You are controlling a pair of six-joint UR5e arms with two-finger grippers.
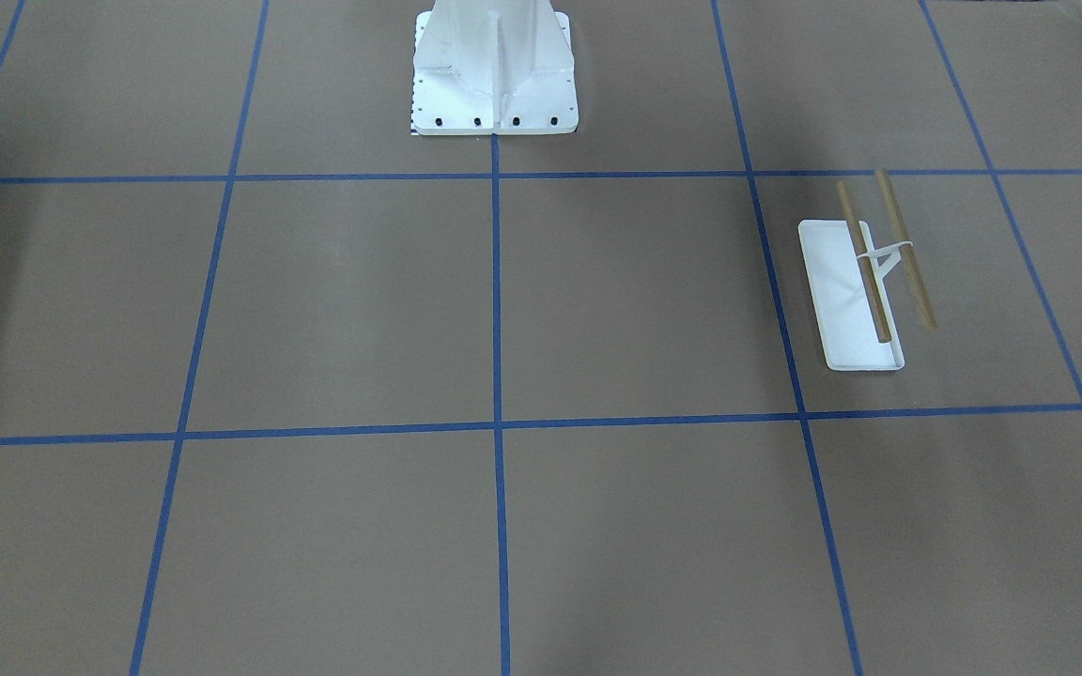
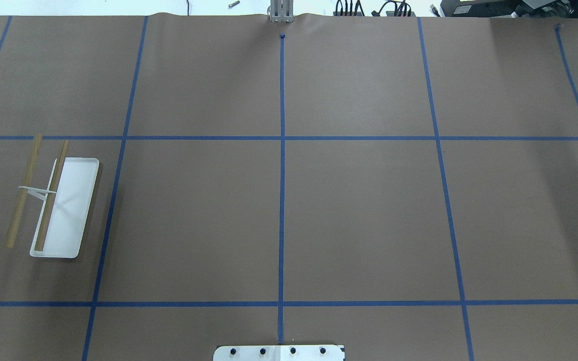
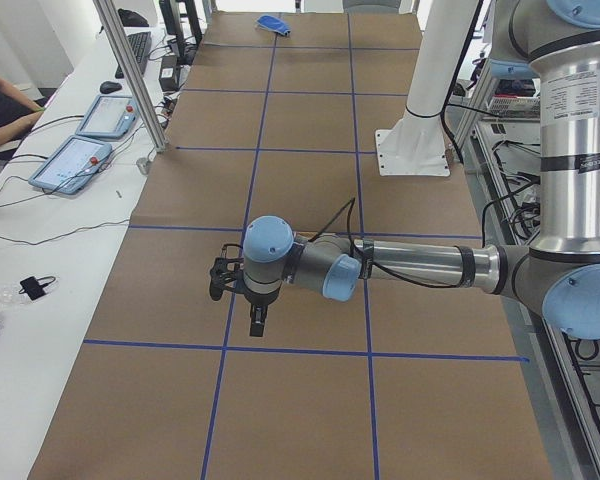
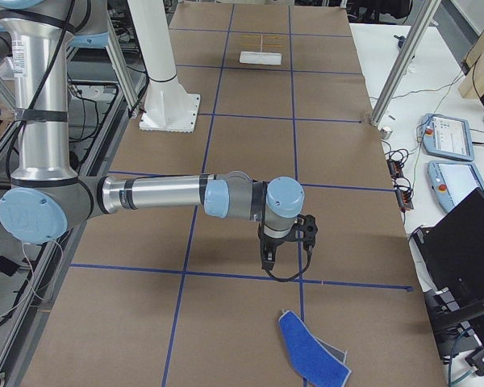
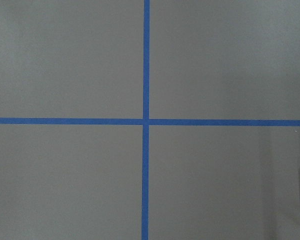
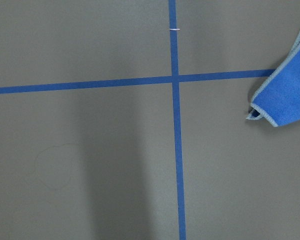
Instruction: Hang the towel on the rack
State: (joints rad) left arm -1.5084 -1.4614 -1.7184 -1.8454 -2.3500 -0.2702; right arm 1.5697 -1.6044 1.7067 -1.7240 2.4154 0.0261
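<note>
— Front-facing view: where is the rack?
— Rack (image 1: 843, 291) stands upright on the table (image 1: 503, 310), at 3 o'clock.
— Overhead?
— Rack (image 2: 70, 200) at 9 o'clock.
— Left side view?
— Left gripper (image 3: 257, 322) hangs over the table, pointing down. Fingers apart or together: cannot tell. Towel (image 3: 272, 24) at 12 o'clock, far end.
— Right side view?
— Right gripper (image 4: 267, 262) points down, state likewise cannot tell. Towel (image 4: 313, 348) lies rumpled at its 5 o'clock, apart from it.
— Wrists?
— Left: blue tape lines (image 5: 146, 120). Right: towel (image 6: 285, 90) at the 3 o'clock edge.
</note>
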